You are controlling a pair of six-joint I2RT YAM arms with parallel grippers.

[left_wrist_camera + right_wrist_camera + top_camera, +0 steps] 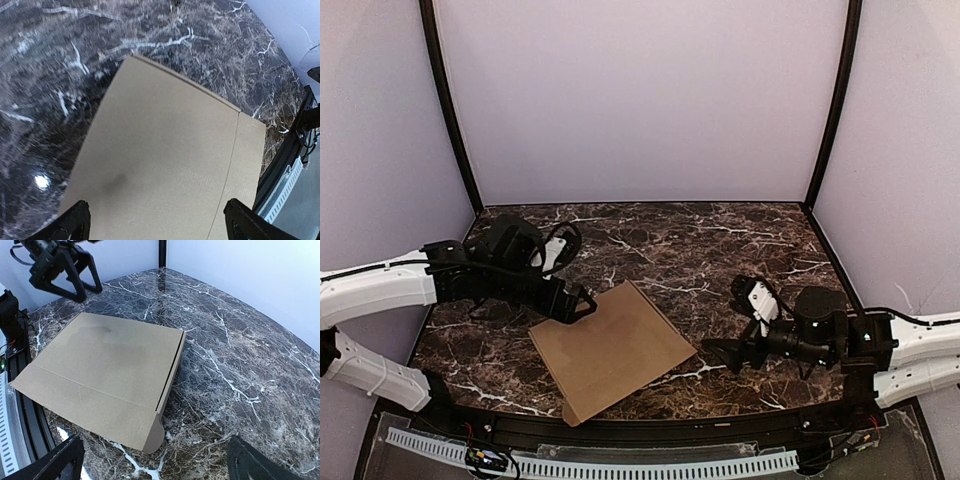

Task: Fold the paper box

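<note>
The paper box [615, 348] lies folded flat and closed on the marble table, a shallow brown cardboard mailer turned at an angle near the front. Its lid seam and a rounded side tab [156, 436] show in the right wrist view. My left gripper [575, 305] hovers open at the box's far left corner, and its fingers [75, 222] spread wide over the lid [170, 150]. My right gripper [720, 352] stands open just off the box's right corner, with nothing between its fingers [250, 462]. The left gripper [65, 267] also shows beyond the box [110, 370].
The dark marble table [720, 240] is enclosed by purple walls with black corner posts [825, 110]. A black rail and a white cable chain [620, 465] run along the front edge. The box's near corner reaches that edge.
</note>
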